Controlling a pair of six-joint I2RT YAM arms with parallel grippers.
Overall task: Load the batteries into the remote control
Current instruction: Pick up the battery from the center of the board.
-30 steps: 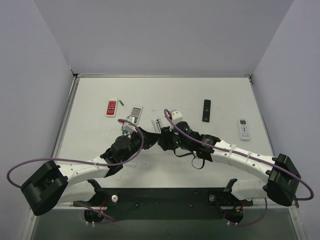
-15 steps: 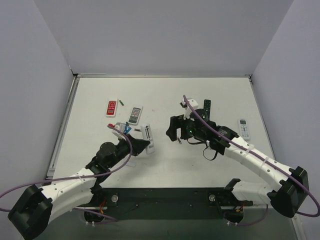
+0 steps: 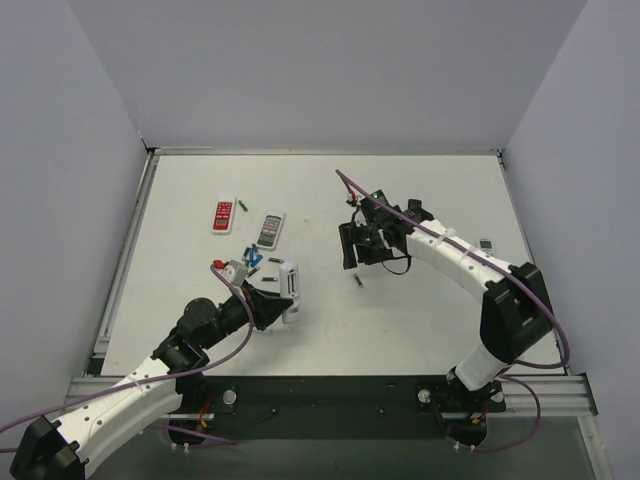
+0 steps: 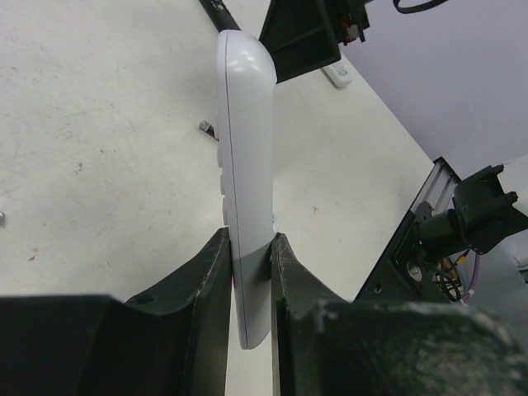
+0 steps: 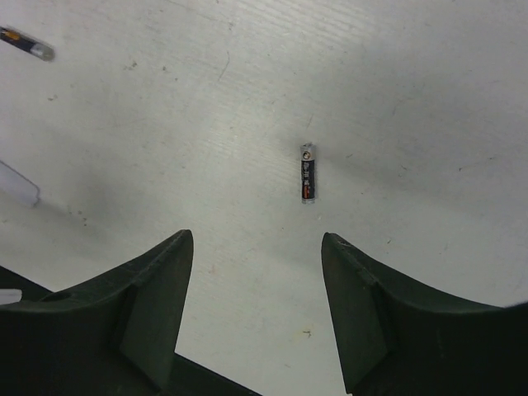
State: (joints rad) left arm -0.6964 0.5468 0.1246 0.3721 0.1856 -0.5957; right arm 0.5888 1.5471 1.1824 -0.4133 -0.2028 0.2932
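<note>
Overhead, the left gripper [image 3: 270, 303] pinches the white remote [image 3: 288, 283] at the near left of the table [image 3: 420, 310], while the right gripper [image 3: 355, 254], fingers spread, hangs at mid-table just beyond a dark battery [image 3: 358, 283] lying on the surface; a red remote [image 3: 223, 216] and a grey remote [image 3: 271, 228] lie farther back. From the left wrist, both fingers [image 4: 206, 280] press the remote's faces near one end, holding it on edge, its other end pointing away. From the right wrist, the wide-apart fingers [image 5: 157, 289] frame the battery, which lies flat, touching neither.
</note>
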